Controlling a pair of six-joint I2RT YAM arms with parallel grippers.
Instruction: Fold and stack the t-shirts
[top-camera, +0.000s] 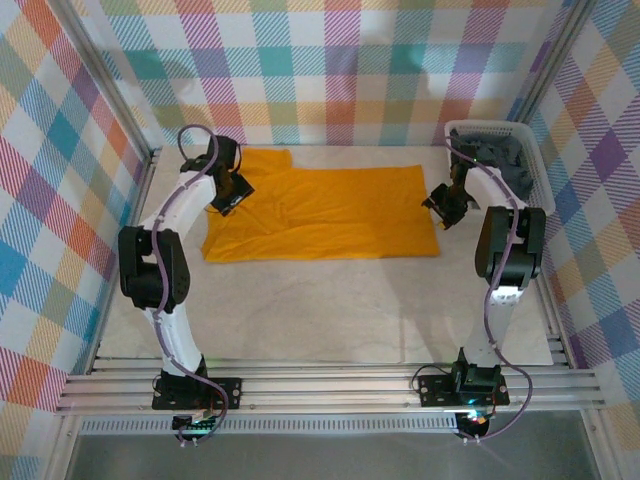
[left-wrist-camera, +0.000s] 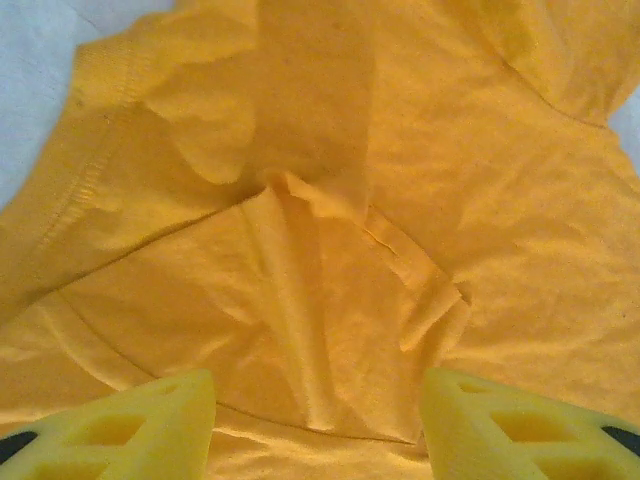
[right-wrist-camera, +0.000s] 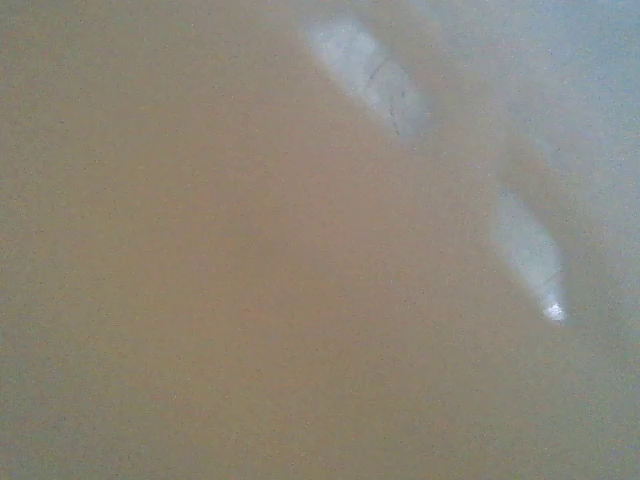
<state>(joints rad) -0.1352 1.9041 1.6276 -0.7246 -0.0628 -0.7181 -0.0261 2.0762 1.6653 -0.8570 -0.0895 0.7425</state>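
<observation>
one basket (top-camera: 541, 172) holds grey t-shirts (top-camera: 496, 152) beside orange t-shirt (top-camera: 330, 215).

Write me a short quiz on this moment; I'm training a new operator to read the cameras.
1. True or false: the orange t-shirt lies spread out on the table.
2. Where are the dark grey t-shirts? A) in the white basket B) on top of the orange t-shirt C) beside the arm bases
3. Fill in: the fingers of the left pincer stand ____.
Key: 1 false; 2 A; 3 apart.
</observation>
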